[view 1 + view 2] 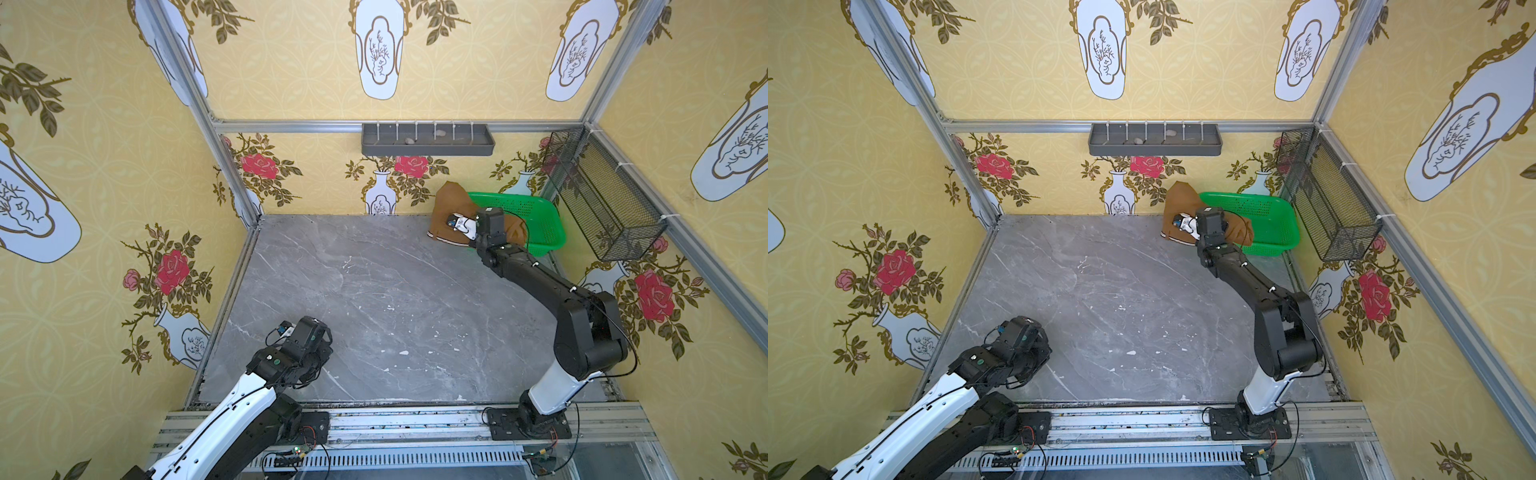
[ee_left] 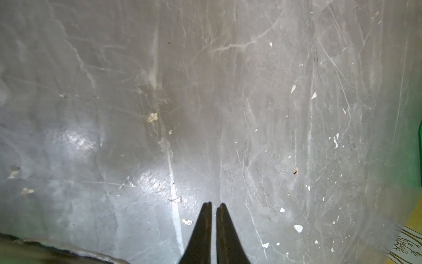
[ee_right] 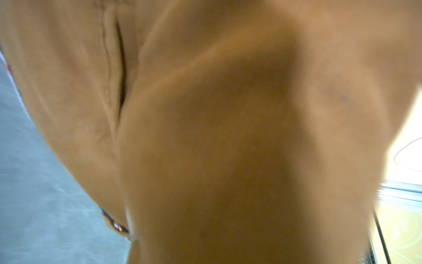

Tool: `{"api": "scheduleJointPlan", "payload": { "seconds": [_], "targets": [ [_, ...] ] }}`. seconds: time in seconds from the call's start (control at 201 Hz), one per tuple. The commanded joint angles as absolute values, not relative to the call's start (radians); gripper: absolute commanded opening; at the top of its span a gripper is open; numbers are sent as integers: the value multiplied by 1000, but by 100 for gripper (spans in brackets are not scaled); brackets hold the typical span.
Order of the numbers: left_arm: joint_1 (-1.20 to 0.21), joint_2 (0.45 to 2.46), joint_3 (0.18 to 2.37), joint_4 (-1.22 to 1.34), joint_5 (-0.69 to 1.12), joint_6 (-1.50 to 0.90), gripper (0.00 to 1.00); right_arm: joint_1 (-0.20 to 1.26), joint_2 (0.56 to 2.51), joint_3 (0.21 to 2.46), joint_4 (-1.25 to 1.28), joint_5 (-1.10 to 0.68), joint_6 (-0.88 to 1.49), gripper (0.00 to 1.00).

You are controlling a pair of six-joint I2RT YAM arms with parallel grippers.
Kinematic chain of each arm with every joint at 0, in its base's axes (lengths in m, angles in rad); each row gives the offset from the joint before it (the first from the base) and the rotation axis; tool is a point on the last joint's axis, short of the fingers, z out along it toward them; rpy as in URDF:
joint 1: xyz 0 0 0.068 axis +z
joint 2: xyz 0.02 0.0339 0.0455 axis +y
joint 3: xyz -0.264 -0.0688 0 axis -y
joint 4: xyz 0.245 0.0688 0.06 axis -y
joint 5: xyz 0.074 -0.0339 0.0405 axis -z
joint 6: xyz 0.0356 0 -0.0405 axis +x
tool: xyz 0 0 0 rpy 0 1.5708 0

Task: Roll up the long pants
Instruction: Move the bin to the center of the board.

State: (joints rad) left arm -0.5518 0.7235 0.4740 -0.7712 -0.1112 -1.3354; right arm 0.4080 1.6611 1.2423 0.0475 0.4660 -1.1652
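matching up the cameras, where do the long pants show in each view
Top view: the long pants lie at the table's far right corner, draped over the green basket.
Top view: same spot, beside the basket.
Left wrist: not in it.
Right wrist: they fill most of the frame, blurred.
Shared landmark: the grey marble table.
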Motion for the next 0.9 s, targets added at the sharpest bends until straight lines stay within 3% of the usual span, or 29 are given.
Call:
{"api": "scheduleJointPlan", "payload": {
  "seconds": [0.0,0.139,0.274,0.483,0.787,0.891],
  "targets": [
    [-551,758,477,-710,-102,-1320,12,478,1610,1185,108,486,-1036,0],
    [-551,793,471,-679,-78,-1311,11,525,1571,1129,197,540,-1074,0],
    [-551,783,465,-689,-73,-1309,11,448,1590,1116,413,582,-1246,0],
    [-551,725,433,-739,-69,-1322,12,286,1701,1202,631,541,-1360,0],
    [-551,735,433,-775,-58,-1339,12,217,1961,1307,1034,510,-1555,0],
    [-551,747,433,-775,-52,-1343,12,199,2011,1296,1022,487,-1561,0]
  ]
}}
